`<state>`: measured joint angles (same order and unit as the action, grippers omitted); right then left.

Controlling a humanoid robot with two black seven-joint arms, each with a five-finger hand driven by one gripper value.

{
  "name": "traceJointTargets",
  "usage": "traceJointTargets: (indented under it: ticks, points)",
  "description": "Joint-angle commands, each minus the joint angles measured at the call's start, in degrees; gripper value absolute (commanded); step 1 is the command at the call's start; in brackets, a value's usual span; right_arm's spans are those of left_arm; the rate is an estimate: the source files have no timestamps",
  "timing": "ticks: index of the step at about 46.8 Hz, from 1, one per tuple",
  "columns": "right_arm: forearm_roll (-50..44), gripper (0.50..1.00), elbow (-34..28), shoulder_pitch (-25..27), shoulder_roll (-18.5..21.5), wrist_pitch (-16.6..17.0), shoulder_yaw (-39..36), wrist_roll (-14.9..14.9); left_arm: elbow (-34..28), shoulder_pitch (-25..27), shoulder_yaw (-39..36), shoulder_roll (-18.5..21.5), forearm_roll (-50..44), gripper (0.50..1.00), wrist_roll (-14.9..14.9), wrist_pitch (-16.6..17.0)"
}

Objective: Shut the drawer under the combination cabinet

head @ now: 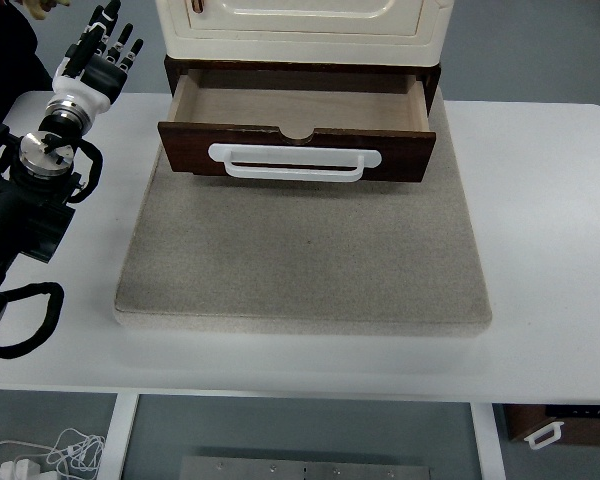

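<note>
A white worktop [540, 250] carries a grey mat [300, 260], and at the mat's far edge stands a cream cabinet [300, 25] on a dark brown base. Its drawer [298, 120] is pulled out toward the near side, empty, with a white handle [294, 162] across its front. The left hand [102, 50] hovers left of the cabinet, fingers spread wide and holding nothing.

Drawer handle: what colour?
White, against the dark brown front of the drawer; the handle shows best in the head view.
</note>
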<state>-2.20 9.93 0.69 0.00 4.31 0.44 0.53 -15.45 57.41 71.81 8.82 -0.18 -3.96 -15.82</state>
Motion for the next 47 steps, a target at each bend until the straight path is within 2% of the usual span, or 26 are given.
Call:
traceJointTargets:
  ticks: [1, 25, 29, 47]
  points:
    - [0.01, 0.952, 0.00, 0.02, 0.00, -0.01, 0.00, 0.00, -0.02, 0.07, 0.00, -0.03, 0.00, 1.000, 0.00, 0.35]
    - [0.01, 0.952, 0.00, 0.02, 0.00, -0.01, 0.00, 0.00, 0.77, 0.24, 0.26, 0.41, -0.62, 1.000, -0.53, 0.71]
    - [0.01, 0.952, 0.00, 0.02, 0.00, -0.01, 0.00, 0.00, 0.51, 0.33, 0.09, 0.41, -0.53, 1.000, -0.61, -0.26]
    - [0.01, 0.952, 0.00, 0.02, 0.00, -0.01, 0.00, 0.00, 0.24, 2.44, -0.09, 3.66, -0.26, 1.000, -0.61, -0.35]
